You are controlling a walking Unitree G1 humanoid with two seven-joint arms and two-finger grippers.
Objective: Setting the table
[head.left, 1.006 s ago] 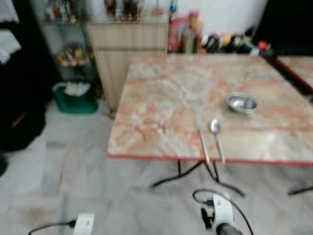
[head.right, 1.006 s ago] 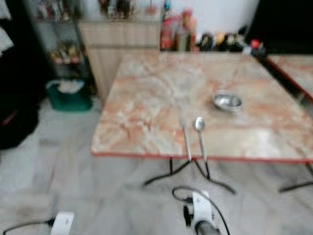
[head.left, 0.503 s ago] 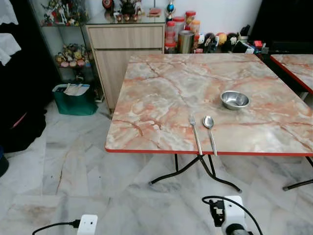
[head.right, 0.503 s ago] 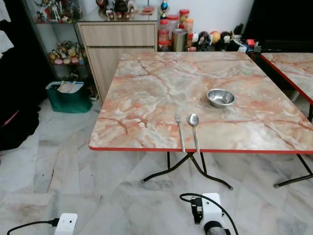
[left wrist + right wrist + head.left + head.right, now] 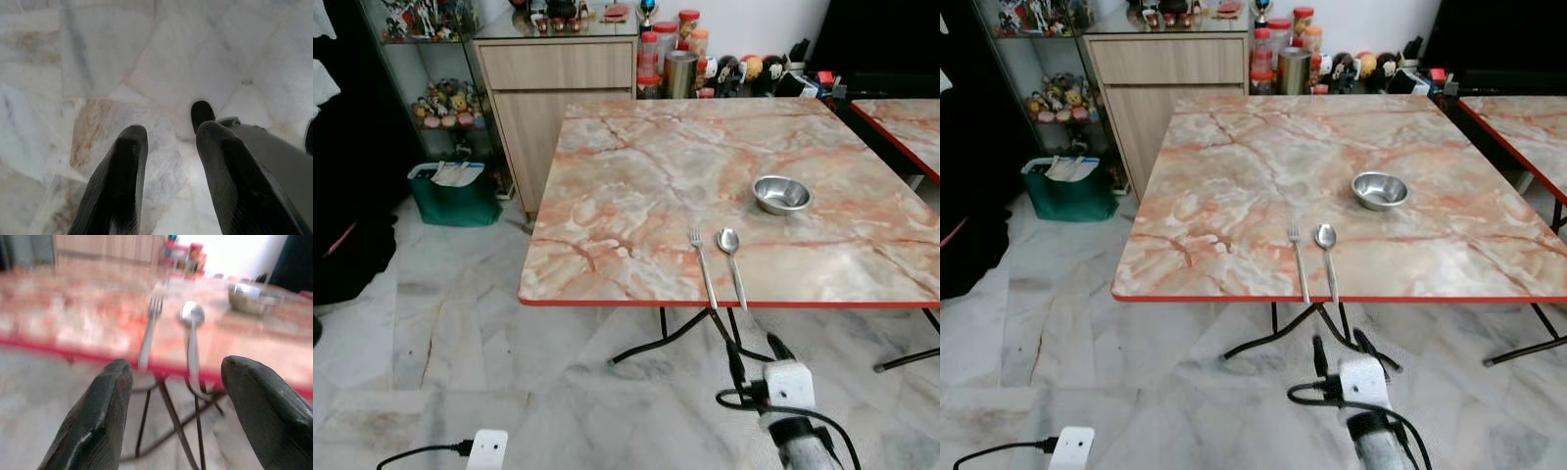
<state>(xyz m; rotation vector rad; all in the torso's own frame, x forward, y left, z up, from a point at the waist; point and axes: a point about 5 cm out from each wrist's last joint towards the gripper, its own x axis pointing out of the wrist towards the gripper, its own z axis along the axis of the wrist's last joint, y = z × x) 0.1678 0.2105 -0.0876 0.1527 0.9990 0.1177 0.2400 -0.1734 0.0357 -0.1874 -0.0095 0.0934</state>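
A marble-patterned table (image 5: 636, 186) with a red edge stands before me. Near its front edge a fork (image 5: 703, 264) and a spoon (image 5: 732, 262) lie side by side, handles toward me. Behind them sits a small steel bowl (image 5: 781, 194). My right gripper (image 5: 756, 354) is raised below the table's front edge, open and empty, its fingers (image 5: 95, 421) pointing at the fork (image 5: 149, 328) and spoon (image 5: 191, 330). In the left wrist view my left gripper (image 5: 168, 142) hangs over the floor, fingers apart, holding nothing.
A wooden cabinet (image 5: 558, 88) with jars (image 5: 680, 69) stands behind the table. A green bin (image 5: 458, 194) sits on the floor at the left. A second table (image 5: 901, 122) is at the right. The white housing on my left wrist is above the marble floor.
My right arm has risen toward the table's front edge, its fingers now showing. The camera has steadied and shifted slightly. The cutlery and bowl have not moved.
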